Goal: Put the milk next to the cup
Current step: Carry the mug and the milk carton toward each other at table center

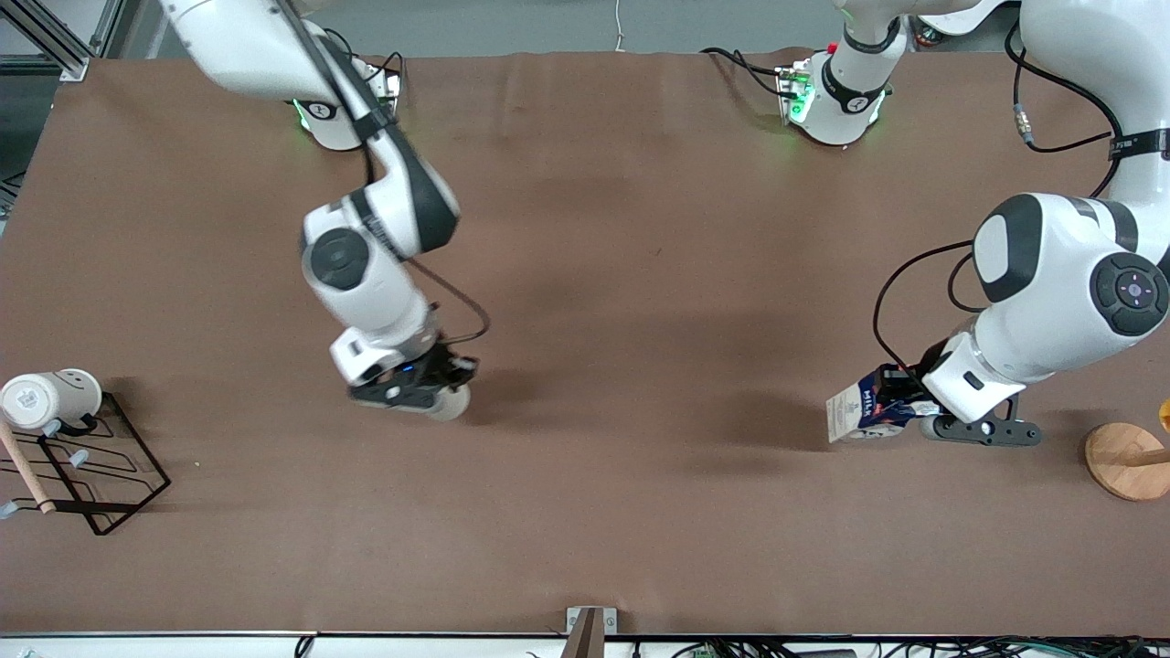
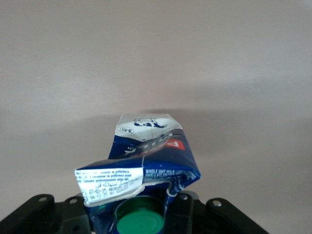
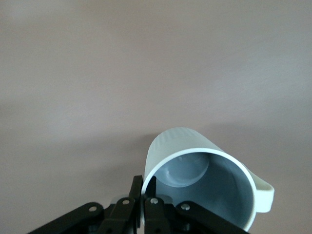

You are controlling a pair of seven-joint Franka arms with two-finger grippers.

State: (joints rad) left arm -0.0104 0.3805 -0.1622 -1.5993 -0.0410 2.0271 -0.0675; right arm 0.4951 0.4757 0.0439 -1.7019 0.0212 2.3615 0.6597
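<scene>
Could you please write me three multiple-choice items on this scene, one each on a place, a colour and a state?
1. The milk is
A. toward the left arm's end of the table
B. toward the right arm's end
C. in the wire rack

2. The milk's cap is
A. red
B. green
C. yellow

3. The right hand is
A. open and waiting
B. shut on the cup
C. shut on the milk

Answers: A, the left hand grips it there; B, the left wrist view shows green; B, fingers pinch the cup's rim.

Bare table (image 1: 640,302) lies wide between the cup (image 1: 448,402) and the milk (image 1: 864,411); a rack (image 1: 91,471) and wooden stand (image 1: 1129,457) sit at the ends.
</scene>
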